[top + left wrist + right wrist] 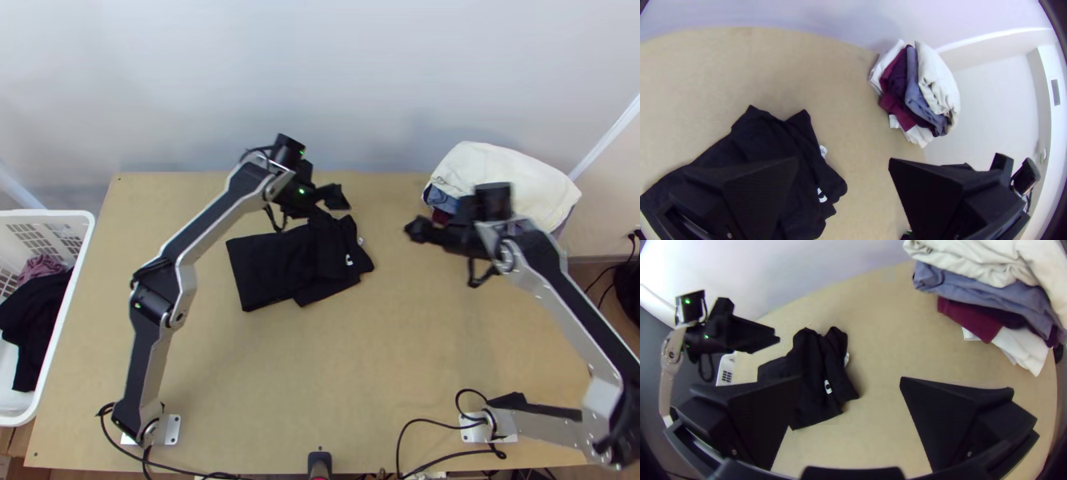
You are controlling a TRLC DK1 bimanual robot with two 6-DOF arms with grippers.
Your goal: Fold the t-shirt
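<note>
So you've got a stack of clothes [512, 176], and your black t-shirt [272, 268] lies well left of it, roughly halfway folded imo: flat and squared on the end away from the stack, rumpled toward it. Tidying plus maybe one last fold left. Your left gripper [843, 160], farther from the stack, and right gripper [850, 378], nearer it, are both spread wide, holding nothing.

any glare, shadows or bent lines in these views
Top view: soft shadow on the pale, smooth wall near the pile of white, blue and maroon laundry; creases in the black cloth t-shirt hard to make out. Left wrist view: far edge of the light wooden table bows. Right wrist view: wall glares towards the upper left, faint shadow beside the t-shirt.
</note>
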